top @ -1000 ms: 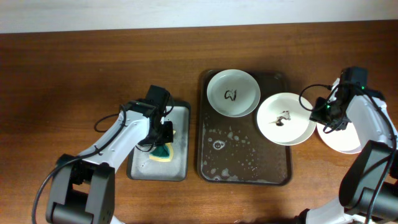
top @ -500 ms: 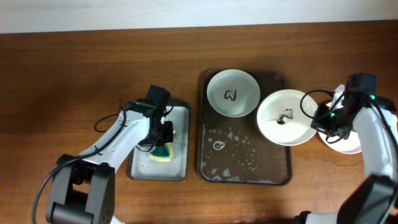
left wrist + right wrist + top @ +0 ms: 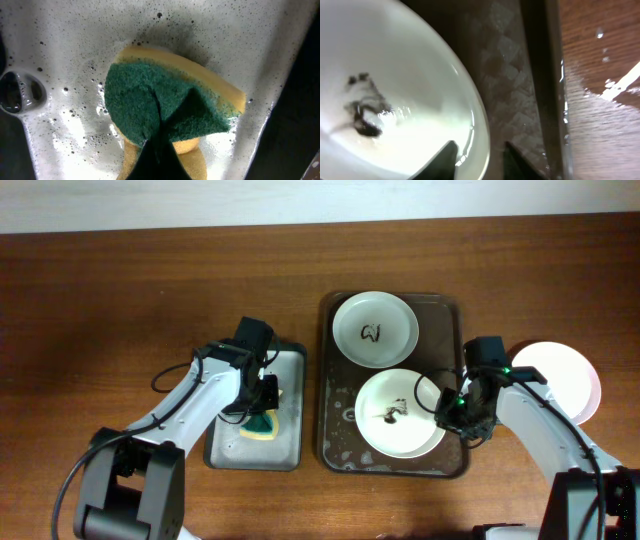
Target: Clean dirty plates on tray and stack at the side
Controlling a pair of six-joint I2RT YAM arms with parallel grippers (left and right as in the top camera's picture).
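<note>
The dark brown tray [image 3: 340, 448] is wet with suds. A white plate [image 3: 375, 328] with a black stain lies at its back. A second stained plate [image 3: 400, 412] lies at the tray's front middle. My right gripper [image 3: 448, 412] is opening at this plate's right rim; in the right wrist view its fingers [image 3: 480, 162] straddle the rim of the plate [image 3: 395, 100] over the tray [image 3: 512, 75]. A third, clean plate [image 3: 560, 375] sits on the table right of the tray. My left gripper [image 3: 262, 412] is shut on a green and yellow sponge [image 3: 170, 107].
A smaller grey metal tray [image 3: 225, 445], wet and soapy, lies left of the brown tray, with the sponge [image 3: 264, 425] resting in it. It also fills the left wrist view [image 3: 60, 50]. Bare wooden table [image 3: 120, 300] surrounds both trays.
My right gripper has dragged the stained plate from the tray's right edge to its front middle. The clean plate on the right is now uncovered. The left arm has not moved.
</note>
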